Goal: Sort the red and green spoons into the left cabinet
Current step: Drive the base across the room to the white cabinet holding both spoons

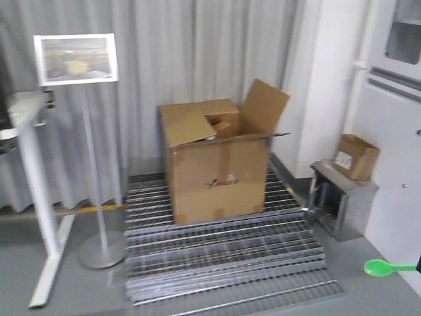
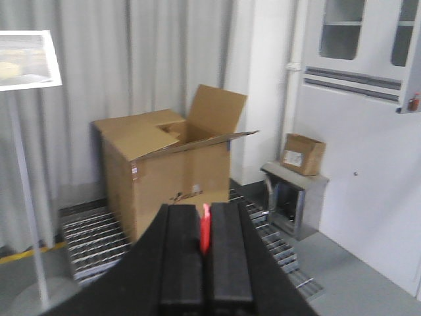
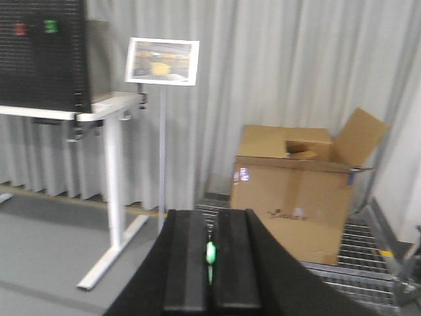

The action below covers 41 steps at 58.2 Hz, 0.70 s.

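Front view, left to right: a sign stand (image 1: 75, 59) occupies the upper left of the frame, with a white table leg (image 1: 39, 217) beside it at the left edge. A large cardboard box (image 1: 217, 164) with open flaps sits at centre on a metal floor grating (image 1: 223, 263). Right of it, a small cardboard box (image 1: 356, 157) rests on a low metal housing (image 1: 342, 201). The pale cabinet (image 1: 395, 131) fills the right edge. The green spoon (image 1: 383, 267) shows at the lower right corner, held in the air, bowl pointing left, handle running out of the frame.

Left wrist view: the left gripper (image 2: 204, 220) fills the lower centre. Its two black fingers (image 2: 181, 250) are pressed together on the red spoon (image 2: 206, 230), which stands upright in the slit between them. The cabinet, with glass-windowed doors, lies at the upper right of this frame, well apart from the spoon.

Right wrist view: the right gripper (image 3: 210, 227) pinches the green spoon, seen as a thin green strip between the pads at lower centre.
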### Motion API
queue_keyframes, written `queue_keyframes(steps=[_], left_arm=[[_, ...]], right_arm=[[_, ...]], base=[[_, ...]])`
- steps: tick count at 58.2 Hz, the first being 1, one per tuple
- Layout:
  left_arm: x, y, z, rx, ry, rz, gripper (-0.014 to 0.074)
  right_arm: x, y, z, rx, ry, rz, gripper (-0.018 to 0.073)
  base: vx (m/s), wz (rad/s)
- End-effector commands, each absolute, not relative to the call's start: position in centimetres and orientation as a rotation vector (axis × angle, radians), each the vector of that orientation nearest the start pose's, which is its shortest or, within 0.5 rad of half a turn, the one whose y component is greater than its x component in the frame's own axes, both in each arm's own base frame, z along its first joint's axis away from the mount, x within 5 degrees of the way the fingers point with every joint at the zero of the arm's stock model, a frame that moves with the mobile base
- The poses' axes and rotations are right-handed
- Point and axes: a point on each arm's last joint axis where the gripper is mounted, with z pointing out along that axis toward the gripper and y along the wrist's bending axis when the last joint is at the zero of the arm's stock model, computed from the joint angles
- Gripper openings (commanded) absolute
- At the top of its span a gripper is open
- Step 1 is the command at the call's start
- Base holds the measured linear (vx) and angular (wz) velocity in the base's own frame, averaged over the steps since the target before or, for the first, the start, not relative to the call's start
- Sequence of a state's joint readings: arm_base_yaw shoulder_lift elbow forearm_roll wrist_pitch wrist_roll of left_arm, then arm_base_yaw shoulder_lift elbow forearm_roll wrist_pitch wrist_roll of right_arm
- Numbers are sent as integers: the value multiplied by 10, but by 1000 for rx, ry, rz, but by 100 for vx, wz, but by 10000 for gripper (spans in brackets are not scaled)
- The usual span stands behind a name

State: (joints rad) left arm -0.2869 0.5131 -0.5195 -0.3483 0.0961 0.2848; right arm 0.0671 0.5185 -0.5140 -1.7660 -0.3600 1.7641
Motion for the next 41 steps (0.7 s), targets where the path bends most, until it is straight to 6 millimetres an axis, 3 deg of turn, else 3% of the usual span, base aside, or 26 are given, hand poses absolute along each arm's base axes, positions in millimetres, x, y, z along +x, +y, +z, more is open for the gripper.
queue_keyframes(steps=[1,41], left_arm=[[106,-32,354,168,1473,-297,0],[106,-32,354,168,1472,-297,0]], right_arm=[[107,35,349,-325,1509,267,-4],[107,35,349,-326,1509,267,-4]], base=[[56,-56],[49,-56]])
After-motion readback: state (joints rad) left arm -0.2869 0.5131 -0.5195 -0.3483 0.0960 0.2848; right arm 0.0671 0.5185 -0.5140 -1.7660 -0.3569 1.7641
